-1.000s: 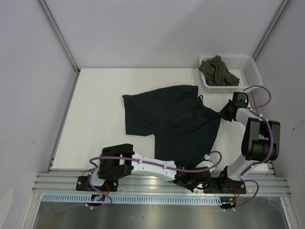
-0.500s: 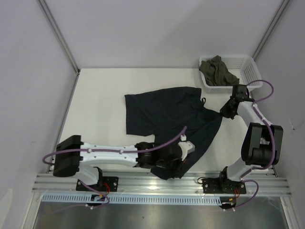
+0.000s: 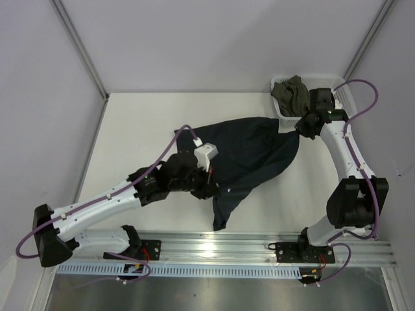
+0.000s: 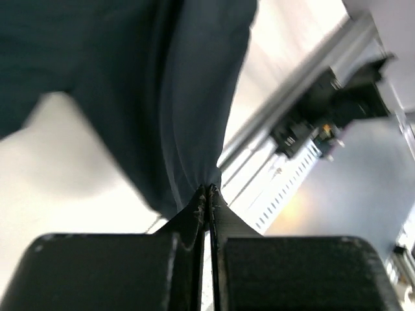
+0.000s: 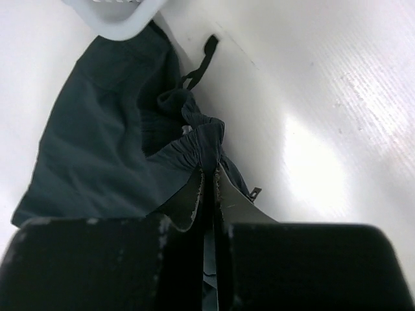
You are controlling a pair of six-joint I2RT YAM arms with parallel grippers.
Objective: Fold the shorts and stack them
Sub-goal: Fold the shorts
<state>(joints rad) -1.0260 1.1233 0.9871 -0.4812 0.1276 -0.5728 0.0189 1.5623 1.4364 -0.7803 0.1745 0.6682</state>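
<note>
White surface carries the shorts, spread between both grippers. Left gripper is pressed together, pinching a fabric edge that trails below it. Right gripper is clamped on the gathered waistband. Just beyond the right gripper, a white basket holds one crumpled olive garment.

open table left of shorts, basket crowding right gripper

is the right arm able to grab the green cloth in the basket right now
Probably not yet. The right gripper sits just beside the basket holding the green cloth, but it is clamped on the shorts.
</note>
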